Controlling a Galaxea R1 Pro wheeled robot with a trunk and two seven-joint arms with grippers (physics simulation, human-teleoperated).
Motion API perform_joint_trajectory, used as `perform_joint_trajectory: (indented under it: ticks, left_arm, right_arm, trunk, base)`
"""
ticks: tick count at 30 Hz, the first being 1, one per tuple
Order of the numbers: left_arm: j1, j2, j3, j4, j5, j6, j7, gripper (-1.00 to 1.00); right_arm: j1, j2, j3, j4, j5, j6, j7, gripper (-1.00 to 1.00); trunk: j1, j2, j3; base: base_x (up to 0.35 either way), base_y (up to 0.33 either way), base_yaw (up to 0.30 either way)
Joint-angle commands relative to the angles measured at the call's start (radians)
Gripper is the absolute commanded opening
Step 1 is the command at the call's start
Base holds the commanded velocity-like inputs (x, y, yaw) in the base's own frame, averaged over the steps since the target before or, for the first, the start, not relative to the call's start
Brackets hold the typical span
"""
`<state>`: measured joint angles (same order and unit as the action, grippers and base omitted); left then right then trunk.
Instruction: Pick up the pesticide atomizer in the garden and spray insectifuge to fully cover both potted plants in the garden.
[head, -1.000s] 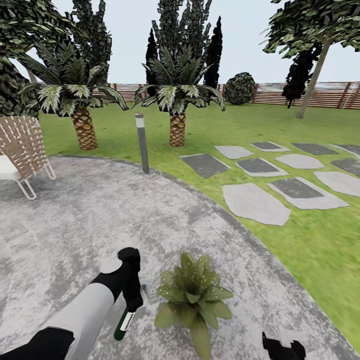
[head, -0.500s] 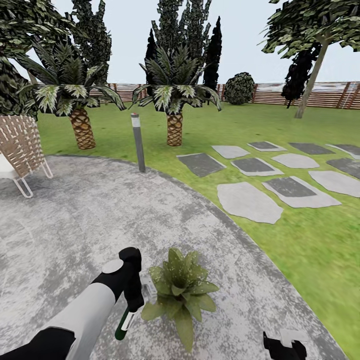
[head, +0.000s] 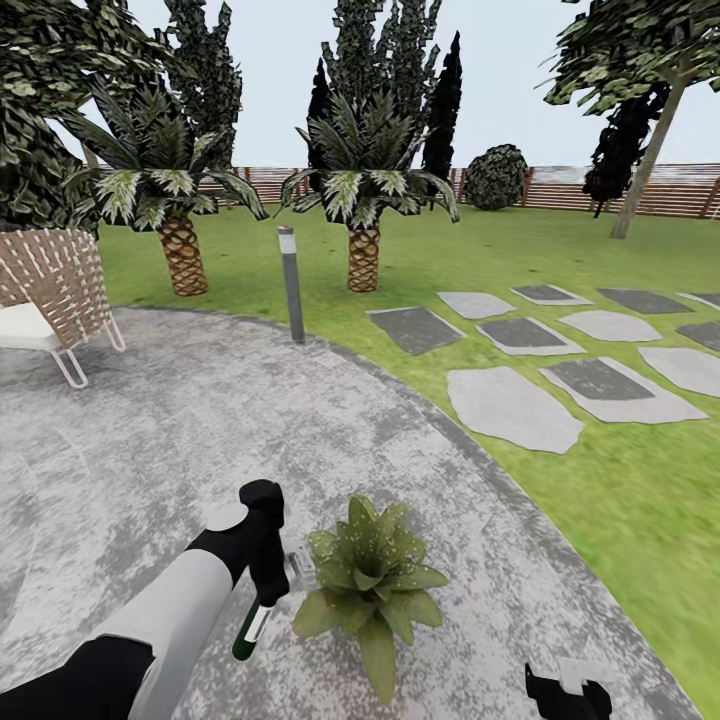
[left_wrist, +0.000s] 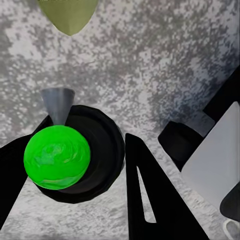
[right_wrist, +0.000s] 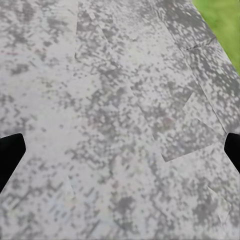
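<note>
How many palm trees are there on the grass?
2. One palm stands on the lawn behind the wicker chair; the other palm stands further right, beyond the grey lamp post. More may lie outside the picture.

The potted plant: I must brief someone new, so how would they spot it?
On the round grey stone patio, look near its grass-side edge, beside the left gripper. The potted plant is a low rosette of broad pointed speckled leaves, far smaller than the trunked palms on the lawn.
</note>
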<state>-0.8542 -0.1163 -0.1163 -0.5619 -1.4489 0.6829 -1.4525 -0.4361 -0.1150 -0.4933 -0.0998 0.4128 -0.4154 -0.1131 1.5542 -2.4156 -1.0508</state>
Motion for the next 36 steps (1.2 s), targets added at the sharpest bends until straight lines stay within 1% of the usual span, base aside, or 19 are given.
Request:
perform_joint_trajectory:
  ticks: [1,5,14,21,31,36]
  left_arm:
    - [0.001,0.0,-0.001,0.0,-0.006,0.011,-0.008,-1.0]
    - [0.005,-0.001,-0.003,0.004,-0.007,0.011,-0.008,-1.0]
    - [0.006,0.0,-0.005,0.004,-0.007,0.011,-0.008,-1.0]
    - [0.005,0.0,-0.005,0.004,-0.007,0.011,-0.008,-1.0]
    - [0.014,0.016,-0.007,0.01,-0.007,0.011,-0.004,-1.0]
    - [0.018,0.015,-0.008,0.013,-0.007,0.011,0.002,-1.0]
  right_arm:
    - [-0.001,0.0,-0.005,0.002,0.011,-0.003,-0.005,1.0]
    - [-0.001,0.0,-0.006,0.002,0.011,-0.003,-0.005,1.0]
    - [-0.001,0.0,-0.005,0.002,0.011,-0.003,-0.005,1.0]
    - [-0.001,0.0,-0.005,0.002,0.011,-0.003,-0.005,1.0]
    - [-0.001,0.0,-0.006,0.002,0.011,-0.003,-0.005,1.0]
    - [-0.001,0.0,-0.007,0.002,0.011,-0.003,-0.005,1.0]
  trunk:
    - [0.0,0.0,-0.001]
    - [0.0,0.0,-0.001]
    - [0.0,0.0,-0.001]
    - [0.0,0.0,-0.001]
    - [0.0,0.0,-0.001]
    - [0.0,0.0,-0.001]
  base:
    - [0.0,0.0,0.008]
    - [0.02,-0.086,0.002]
    - [0.03,-0.257,0.028]
    - [-0.17,-0.187,0.258]
    - [-0.011,-0.007,0.277]
    - [0.0,0.0,0.093]
